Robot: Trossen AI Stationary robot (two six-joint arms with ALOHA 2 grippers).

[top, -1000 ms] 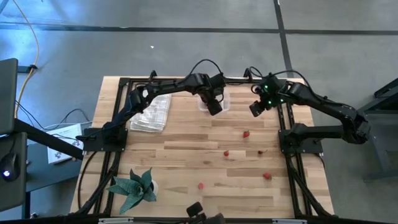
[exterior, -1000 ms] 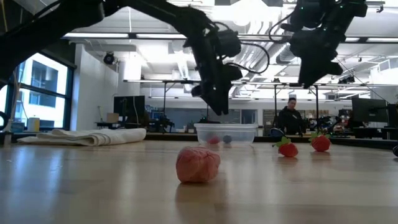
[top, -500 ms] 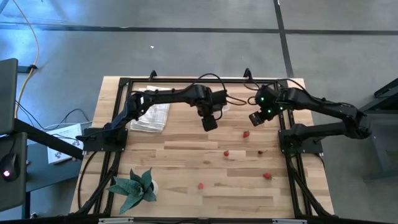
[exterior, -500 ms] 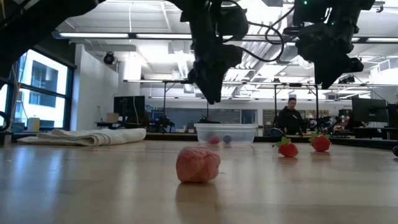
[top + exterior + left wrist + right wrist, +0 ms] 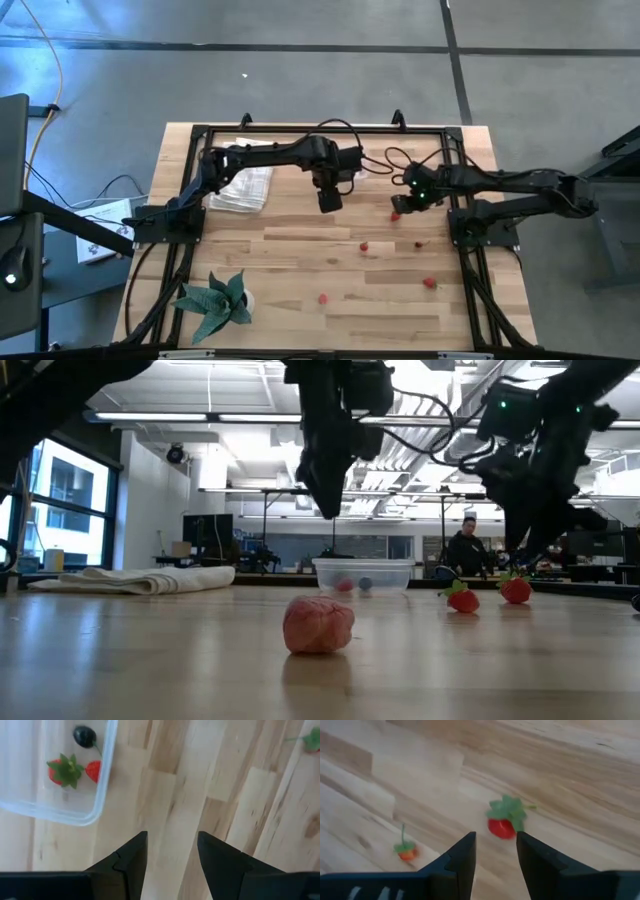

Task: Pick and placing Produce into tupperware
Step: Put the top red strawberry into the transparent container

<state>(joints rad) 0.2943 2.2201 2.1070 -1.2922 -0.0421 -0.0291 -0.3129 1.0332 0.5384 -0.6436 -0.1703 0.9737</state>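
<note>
The right gripper (image 5: 493,851) has dropped, fingers parted, over a strawberry (image 5: 503,826) just ahead; left gripper (image 5: 171,851) released, retreating from tupperware (image 5: 102,780)

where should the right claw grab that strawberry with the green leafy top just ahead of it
Grip the strawberry across its round red body, below the green leafy cap, coming straight down from above. It lies alone on the bare wooden table, so both sides look free, and the leaves spread too loosely to hold. The right claw, open, already hangs close over it, roughly lined up.
</note>
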